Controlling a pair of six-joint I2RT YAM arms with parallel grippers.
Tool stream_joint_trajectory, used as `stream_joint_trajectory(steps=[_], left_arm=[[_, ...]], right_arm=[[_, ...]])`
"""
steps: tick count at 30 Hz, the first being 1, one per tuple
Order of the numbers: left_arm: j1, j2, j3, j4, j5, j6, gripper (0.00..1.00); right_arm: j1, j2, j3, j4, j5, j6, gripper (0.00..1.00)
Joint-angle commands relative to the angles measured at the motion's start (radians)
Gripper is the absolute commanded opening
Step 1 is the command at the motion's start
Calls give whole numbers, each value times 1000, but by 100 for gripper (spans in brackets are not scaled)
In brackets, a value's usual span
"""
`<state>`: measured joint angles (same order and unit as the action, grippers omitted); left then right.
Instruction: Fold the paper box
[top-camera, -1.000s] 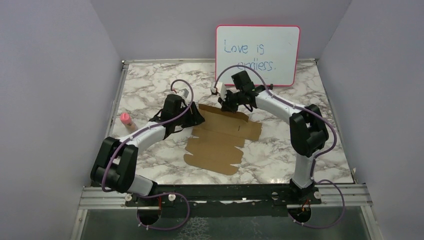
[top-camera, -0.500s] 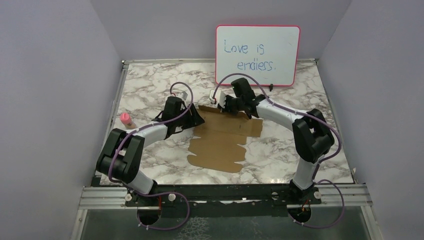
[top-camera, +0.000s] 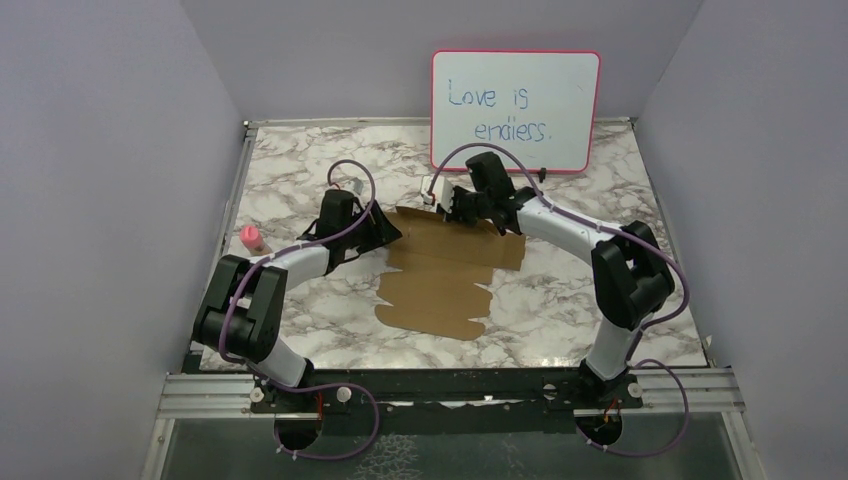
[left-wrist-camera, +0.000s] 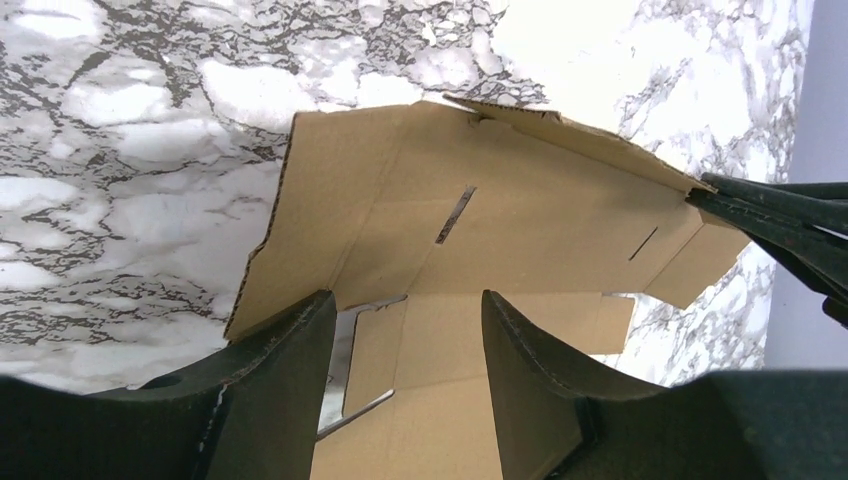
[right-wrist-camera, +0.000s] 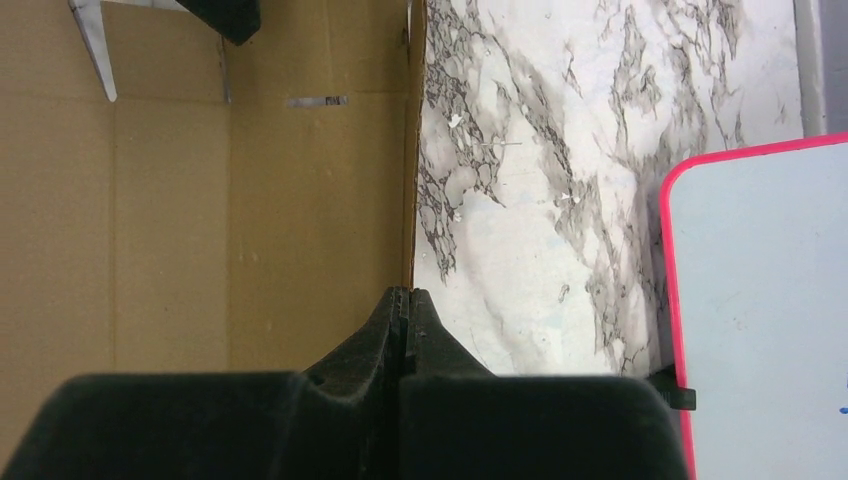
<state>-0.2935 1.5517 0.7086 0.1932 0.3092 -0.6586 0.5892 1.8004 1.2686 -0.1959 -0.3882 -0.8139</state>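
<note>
Both my arms bend inward over the paper box (top-camera: 445, 275), which lies mid-tabletop.
My right end effector (right-wrist-camera: 406, 292) is pinched shut on the box's far edge, where a flap tilts up off the marbled tabletop (top-camera: 300, 170). My left end effector (left-wrist-camera: 405, 305) sits low at the box's left side, black fingers spread apart with nothing between them. The box is a flat brown corrugated sheet, creased, slotted, with rounded flaps.

Both arms reach forward from their bases and bend inward toward each other, the left arm (top-camera: 300, 262) low with the left gripper (left-wrist-camera: 405, 330) holding its 2 fingers apart, the right arm (top-camera: 560, 222) ending in the right gripper (right-wrist-camera: 405, 300), its 2 fingers pinched tight.
</note>
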Motion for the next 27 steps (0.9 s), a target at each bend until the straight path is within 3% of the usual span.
stream_joint_trajectory(steps=[1, 8, 15, 27], left_arm=[[16, -1, 39, 52, 40, -35, 56], [17, 25, 41, 134, 59, -93, 52], [36, 80, 43, 178, 20, -123, 39], [102, -37, 3, 189, 43, -129, 39]], right_arm=[[3, -53, 21, -15, -47, -14, 1], [2, -79, 19, -19, -74, -16, 1], [3, -87, 22, -47, -98, -19, 1], [3, -88, 25, -64, -112, -31, 1]])
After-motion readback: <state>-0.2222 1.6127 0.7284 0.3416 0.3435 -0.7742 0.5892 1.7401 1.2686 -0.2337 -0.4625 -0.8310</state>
